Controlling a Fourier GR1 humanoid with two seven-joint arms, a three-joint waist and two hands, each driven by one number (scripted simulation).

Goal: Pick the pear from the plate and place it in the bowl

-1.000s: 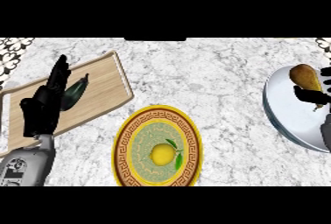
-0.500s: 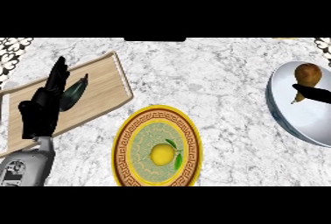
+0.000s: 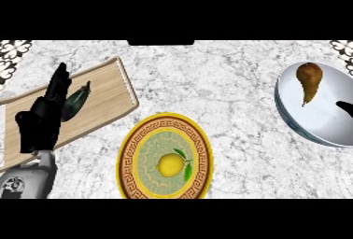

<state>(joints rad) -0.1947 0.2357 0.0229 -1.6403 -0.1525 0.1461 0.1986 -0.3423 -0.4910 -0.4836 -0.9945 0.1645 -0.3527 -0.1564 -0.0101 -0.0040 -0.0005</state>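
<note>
Only a black tip of the right hand [image 3: 344, 108] pokes in at the right edge, so I cannot tell how it is set. The white bowl [image 3: 314, 126] is partly cut off there too. The brown pear [image 3: 309, 77] lies inside the bowl, apart from that tip. The plate [image 3: 165, 163] has a lemon picture on it. The left hand [image 3: 45, 116] is open, fingers up, over the wooden board [image 3: 103, 100], partly hiding a dark green thing [image 3: 77, 100] on the board

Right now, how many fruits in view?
1. A pear lies in the bowl at right; the yellow fruit on the plate, centre, is a picture. The dark thing on the board is unclear.
</note>
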